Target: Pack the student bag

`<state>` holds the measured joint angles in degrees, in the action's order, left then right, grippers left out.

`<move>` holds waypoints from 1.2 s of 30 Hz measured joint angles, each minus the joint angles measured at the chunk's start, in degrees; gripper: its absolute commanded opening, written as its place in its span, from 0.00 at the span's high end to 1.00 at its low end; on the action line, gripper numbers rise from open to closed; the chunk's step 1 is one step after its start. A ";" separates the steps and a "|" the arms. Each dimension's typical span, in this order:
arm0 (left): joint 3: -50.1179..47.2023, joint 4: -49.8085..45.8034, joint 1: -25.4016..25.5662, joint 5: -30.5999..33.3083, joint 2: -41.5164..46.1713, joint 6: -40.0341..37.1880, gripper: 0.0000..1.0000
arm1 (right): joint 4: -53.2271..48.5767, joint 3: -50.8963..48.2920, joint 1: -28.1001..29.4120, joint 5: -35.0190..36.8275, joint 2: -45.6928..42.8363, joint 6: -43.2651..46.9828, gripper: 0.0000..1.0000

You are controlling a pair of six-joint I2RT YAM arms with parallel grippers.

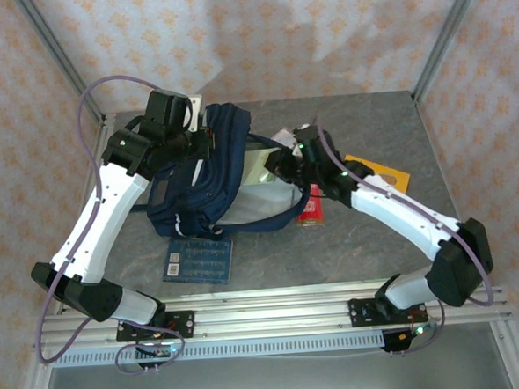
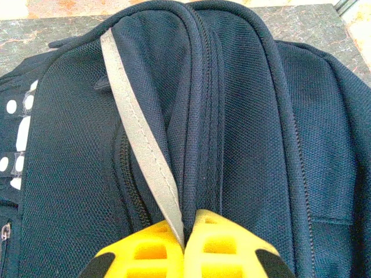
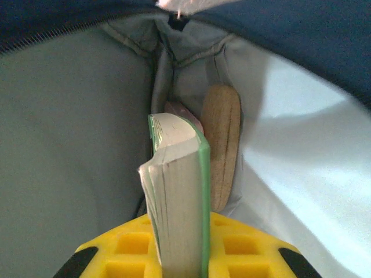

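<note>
Student bag [image 1: 208, 184] lies mid-table, its open mouth facing right. Left gripper [image 2: 184, 240] is fully closed, pinching the bag's grey reflective stripe [image 2: 136, 127] between yellow fingers near the top seam. Right gripper [image 3: 183, 255] is inside the pale lining [image 3: 69, 127], clamped narrowly on a green-covered book [image 3: 177, 191]. A tan oblong object [image 3: 221, 145] sits just beside the book. Blue card [image 1: 199, 260] lies on the table [image 1: 350, 242] near the bag.

We log 2 arms: left arm [image 1: 98, 224] and right arm [image 1: 400, 212], with white link shells and black joint housings. A purple cable [image 1: 85, 112] loops off the left arm. Left gripper [image 2: 184, 225] and right gripper [image 3: 181, 225] have yellow plastic fingers with rectangular pockets and black outer corners.
</note>
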<state>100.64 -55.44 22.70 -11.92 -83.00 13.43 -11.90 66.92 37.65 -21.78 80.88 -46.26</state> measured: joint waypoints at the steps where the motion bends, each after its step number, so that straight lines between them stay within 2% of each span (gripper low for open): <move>1: 0.00 0.00 0.00 -0.11 0.04 0.00 1.00 | 0.83 0.42 0.83 0.63 1.27 -0.48 1.00; 9: -0.87 0.85 -0.37 -1.25 0.39 0.15 1.00 | 5.05 7.80 4.87 5.22 12.00 -3.91 0.92; 16: -0.90 1.22 -0.79 -1.79 0.39 0.61 1.00 | 5.90 16.81 7.76 9.03 22.29 -6.38 0.91; 18: -0.90 1.42 -1.18 -2.08 0.37 0.92 1.00 | 7.69 17.92 8.22 9.29 25.62 -8.41 0.79; 21: -0.90 2.27 -1.73 -2.40 0.37 1.49 1.00 | 10.86 19.89 8.33 7.91 31.34 -11.02 0.49; 24: -0.90 2.47 -2.16 -2.47 0.24 1.68 1.00 | 12.98 22.80 8.26 5.84 35.76 -11.13 0.30; 27: -0.90 2.51 -2.86 -2.23 0.02 1.92 1.00 | 12.09 24.61 8.22 4.22 35.50 -6.88 0.18; 31: -0.90 3.30 -4.48 -0.72 0.02 3.04 1.00 | 8.28 22.84 8.00 4.61 29.68 0.61 0.18; 36: -0.90 3.78 -6.34 0.90 0.02 4.42 1.00 | 2.32 17.07 6.86 7.74 15.96 9.64 0.18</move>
<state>99.74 -51.66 16.36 -11.03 -82.98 17.85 -9.58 83.99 44.51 -14.04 96.84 -36.62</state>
